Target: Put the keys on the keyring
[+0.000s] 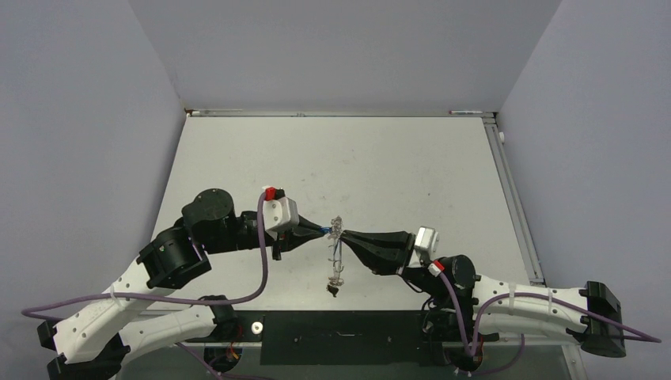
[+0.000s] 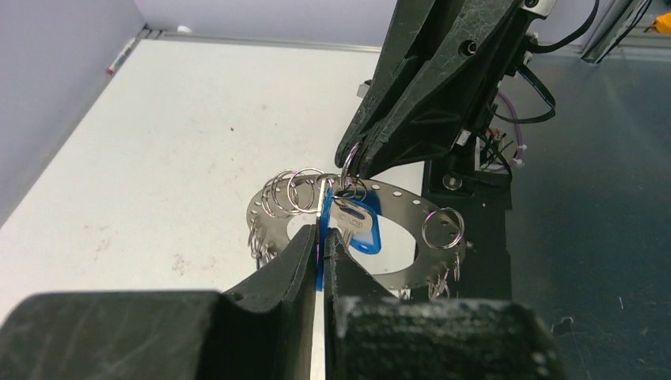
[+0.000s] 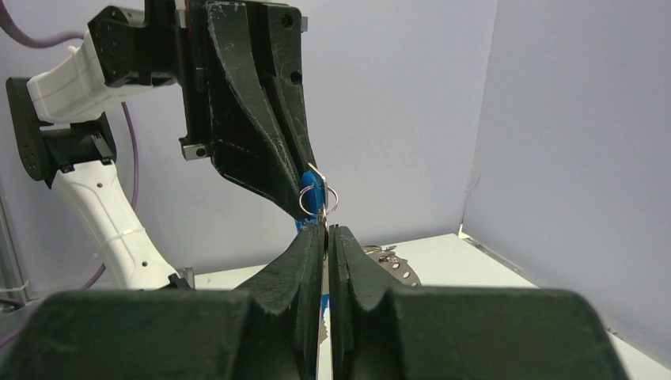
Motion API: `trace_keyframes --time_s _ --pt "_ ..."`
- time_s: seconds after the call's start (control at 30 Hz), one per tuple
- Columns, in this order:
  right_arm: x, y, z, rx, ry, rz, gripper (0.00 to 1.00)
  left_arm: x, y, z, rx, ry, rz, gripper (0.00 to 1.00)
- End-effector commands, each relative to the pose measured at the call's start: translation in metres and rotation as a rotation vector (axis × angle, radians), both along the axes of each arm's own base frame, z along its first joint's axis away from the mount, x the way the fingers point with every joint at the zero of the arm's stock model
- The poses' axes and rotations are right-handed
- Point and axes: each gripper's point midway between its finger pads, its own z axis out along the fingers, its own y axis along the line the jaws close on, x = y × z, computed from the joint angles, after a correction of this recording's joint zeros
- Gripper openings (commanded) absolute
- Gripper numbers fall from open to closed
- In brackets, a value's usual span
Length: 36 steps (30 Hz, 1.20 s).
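Above mid-table we see the left gripper [image 2: 320, 237] clamped tight on a blue key [image 2: 360, 229], whose long axis points straight across at the right gripper [image 3: 326, 236]. That one is pinched closed on a small split ring at the rim of the keyring [image 2: 399, 198], which stands on edge, its plane running far to near.

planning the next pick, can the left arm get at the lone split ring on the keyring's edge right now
Probably not yet: nothing blocks the split ring, but the left tool is shut on the blue key, with the right tool pinching another split ring close by.
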Motion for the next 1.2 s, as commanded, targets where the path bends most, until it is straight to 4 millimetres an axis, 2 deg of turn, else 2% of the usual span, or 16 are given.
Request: trace_keyframes --time_s 0.0,0.17,0.4,0.63,0.77,0.9,1.17 --pt "-0.005 -0.008 0.030 0.062 0.006 0.015 0.05 -0.002 0.009 0.002 0.064 0.006 0.004 0.00" --pt "-0.001 0.001 0.021 -0.012 0.013 0.008 0.05 0.000 0.006 -0.009 0.113 0.037 0.005 0.00" --pt "-0.002 0.002 0.022 -0.020 -0.007 0.006 0.05 0.003 0.001 -0.020 0.148 0.066 0.005 0.00" --pt "-0.003 0.014 0.006 -0.081 0.024 0.034 0.05 0.006 0.007 -0.008 0.115 0.033 0.036 0.00" --pt "-0.002 0.002 0.007 -0.036 0.042 0.017 0.05 0.004 0.013 -0.001 0.100 0.015 0.049 0.00" --pt "0.000 -0.004 0.006 -0.031 0.051 0.000 0.05 0.002 0.016 0.001 0.101 0.014 0.048 0.00" --pt "0.001 0.008 0.000 -0.102 0.065 0.010 0.05 -0.001 0.010 -0.004 0.112 0.031 0.013 0.00"
